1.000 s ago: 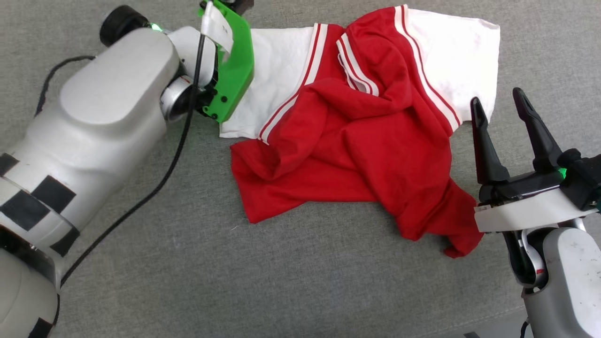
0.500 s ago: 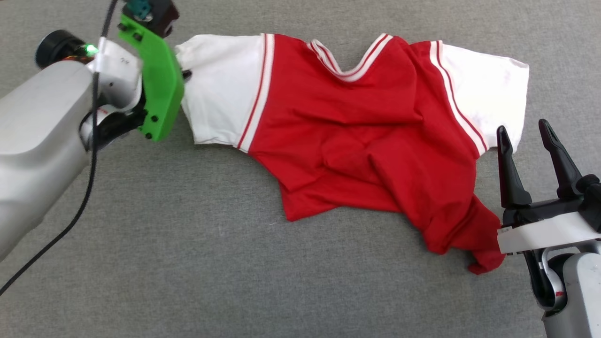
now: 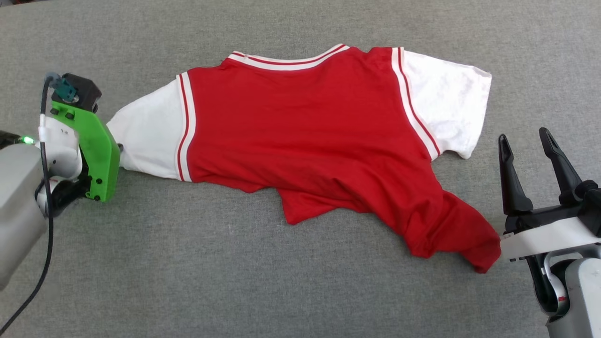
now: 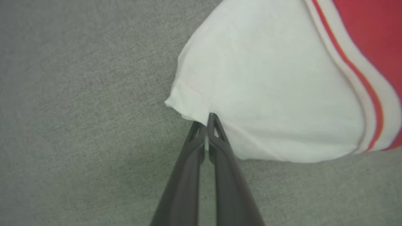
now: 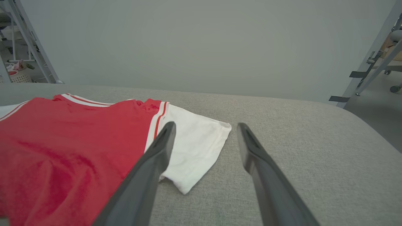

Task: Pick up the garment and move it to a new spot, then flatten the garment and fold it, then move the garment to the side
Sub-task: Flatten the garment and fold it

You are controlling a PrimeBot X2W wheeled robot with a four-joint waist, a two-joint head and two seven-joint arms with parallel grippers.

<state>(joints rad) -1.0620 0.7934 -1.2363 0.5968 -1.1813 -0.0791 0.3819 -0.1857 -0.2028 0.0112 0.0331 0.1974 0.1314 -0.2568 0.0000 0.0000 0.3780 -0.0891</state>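
Observation:
The garment (image 3: 305, 117), red with white sleeves and striped trim, lies spread across the grey surface, its lower hem bunched toward the right. My left gripper (image 3: 119, 148) sits at the far left behind its green bracket. In the left wrist view the left gripper (image 4: 207, 121) is shut, its tips pinching the hem of the garment's white sleeve (image 4: 267, 78). My right gripper (image 3: 523, 136) stands open at the right, just off the other sleeve and the red hem corner. In the right wrist view the right gripper (image 5: 204, 125) has nothing between its fingers, with the garment (image 5: 62, 141) to its left.
The grey padded surface (image 3: 188, 263) extends bare in front of the garment. Its rounded right edge (image 5: 361, 125) drops off to the floor. Metal frames (image 5: 370, 66) stand beyond it on the right, and a rack with a basket (image 5: 19, 75) stands at the far left.
My left gripper has pulled the sleeve out to the left, and the crumpled garment has stretched flat. The right gripper has stayed open in its place.

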